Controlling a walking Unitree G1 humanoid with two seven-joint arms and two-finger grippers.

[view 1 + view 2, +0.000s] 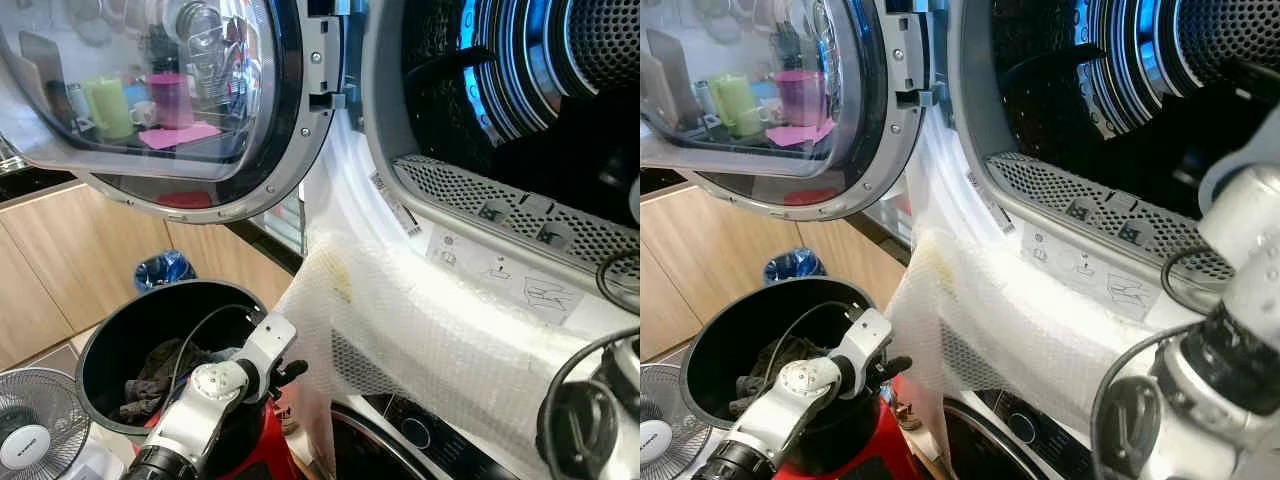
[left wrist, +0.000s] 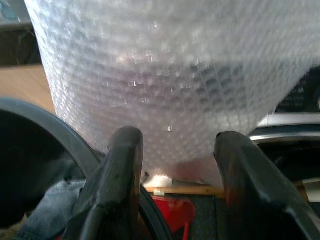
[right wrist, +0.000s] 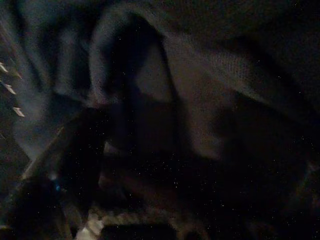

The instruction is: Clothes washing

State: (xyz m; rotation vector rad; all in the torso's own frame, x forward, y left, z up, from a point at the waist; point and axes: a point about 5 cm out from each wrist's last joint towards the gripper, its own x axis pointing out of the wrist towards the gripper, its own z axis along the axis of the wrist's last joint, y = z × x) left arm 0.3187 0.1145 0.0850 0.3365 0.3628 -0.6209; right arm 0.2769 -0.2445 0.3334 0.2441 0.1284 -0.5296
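The washing machine's drum (image 1: 520,70) stands open at the upper right, its round door (image 1: 180,100) swung out to the left. A black laundry basket (image 1: 105,335) at the lower left holds dark and grey clothes (image 1: 160,375). My left gripper (image 1: 290,372) hovers at the basket's right rim, open with nothing between its fingers (image 2: 125,150), facing the bubble wrap (image 2: 170,75). My right arm (image 1: 1240,260) reaches up into the drum. The right wrist view is very dark: a black finger (image 3: 75,150) lies against dark cloth (image 3: 200,90).
Bubble wrap (image 1: 420,320) drapes over the machine's front below the drum opening. A white fan (image 1: 35,420) stands at the lower left, a blue-lined bin (image 1: 163,268) behind the basket, and a red object (image 1: 265,450) under my left arm. Wooden cabinets (image 1: 60,250) line the left.
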